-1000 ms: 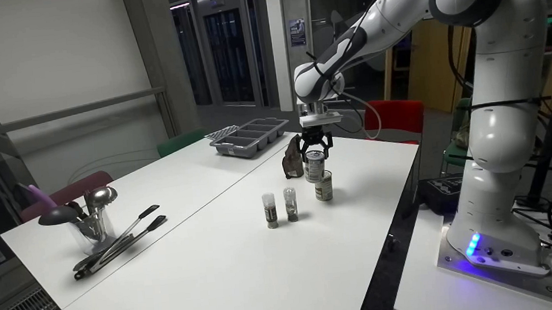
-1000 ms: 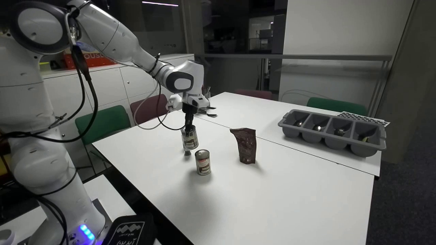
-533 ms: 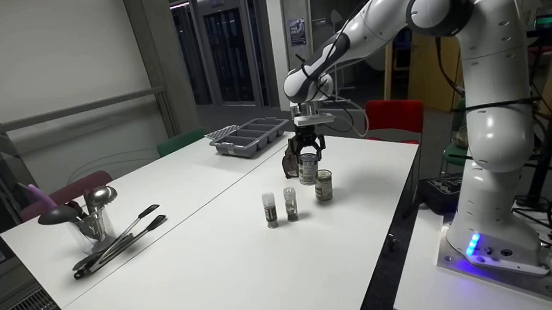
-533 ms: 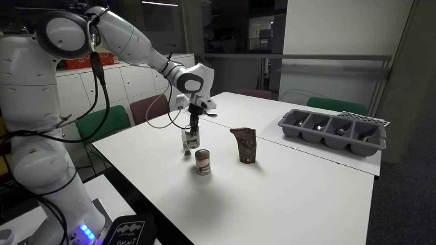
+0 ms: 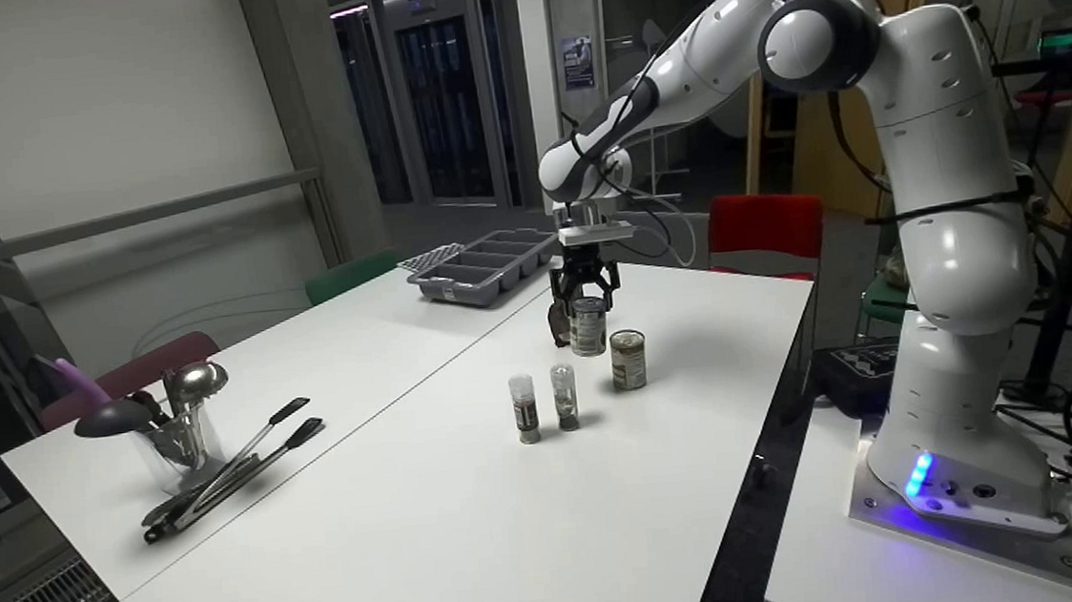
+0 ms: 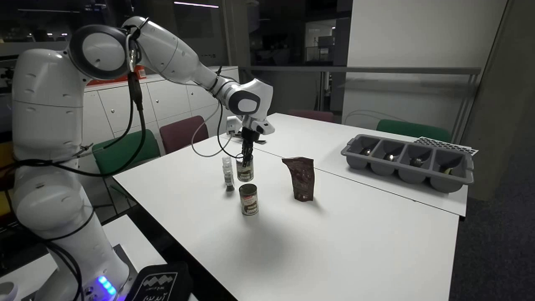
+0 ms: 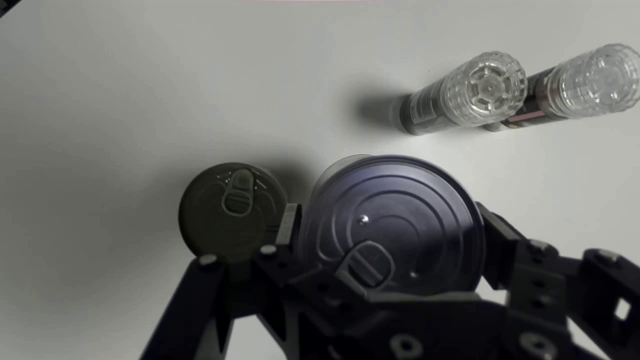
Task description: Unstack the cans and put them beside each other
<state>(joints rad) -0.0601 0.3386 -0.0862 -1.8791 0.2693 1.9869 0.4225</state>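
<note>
Since the earlier frames we see the gripper (image 5: 588, 307) and the held can (image 5: 588, 333) shift left in an exterior view, away from the robot-side edge of the desk (image 5: 440, 538). From left to right there, the held can hangs roughly upright over the desk, gripped at opposite sides, and the standing can (image 5: 628, 363) rests on the desk apart from it, nearer that edge. We judge both stiff, fairly heavy if full, slick-sided: best held mid-wall, clear of the pull-tab (image 7: 367, 267).
</note>
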